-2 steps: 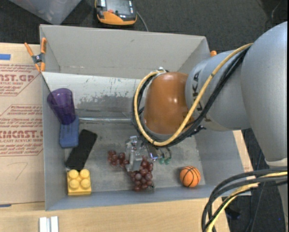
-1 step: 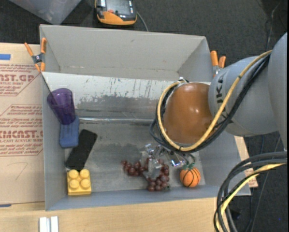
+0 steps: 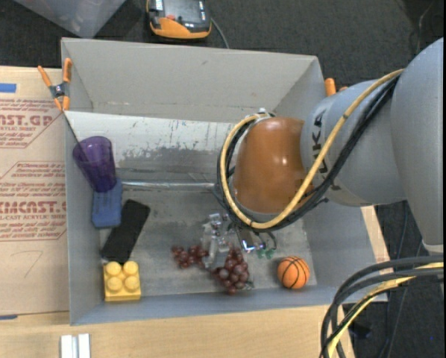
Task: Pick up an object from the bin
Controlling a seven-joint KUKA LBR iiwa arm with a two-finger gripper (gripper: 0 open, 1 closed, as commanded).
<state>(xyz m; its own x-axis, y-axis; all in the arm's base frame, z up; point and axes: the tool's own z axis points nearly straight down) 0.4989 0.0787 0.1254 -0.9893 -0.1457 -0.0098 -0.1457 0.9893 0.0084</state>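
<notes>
My gripper (image 3: 218, 246) reaches down below the orange wrist cover, near the bin's front middle. Its metal fingers stand right over a bunch of dark red grapes (image 3: 227, 268) lying on the bin floor. The fingers seem to touch the top of the bunch, but I cannot make out the gap between them. A small orange basketball (image 3: 293, 272) lies just to the right of the grapes. A small green bit (image 3: 265, 253) shows beside the gripper.
At the left lie a yellow toy brick (image 3: 122, 280), a black flat block (image 3: 125, 230), a blue block (image 3: 107, 205) and a purple cup (image 3: 95, 161). The arm covers the bin's right part.
</notes>
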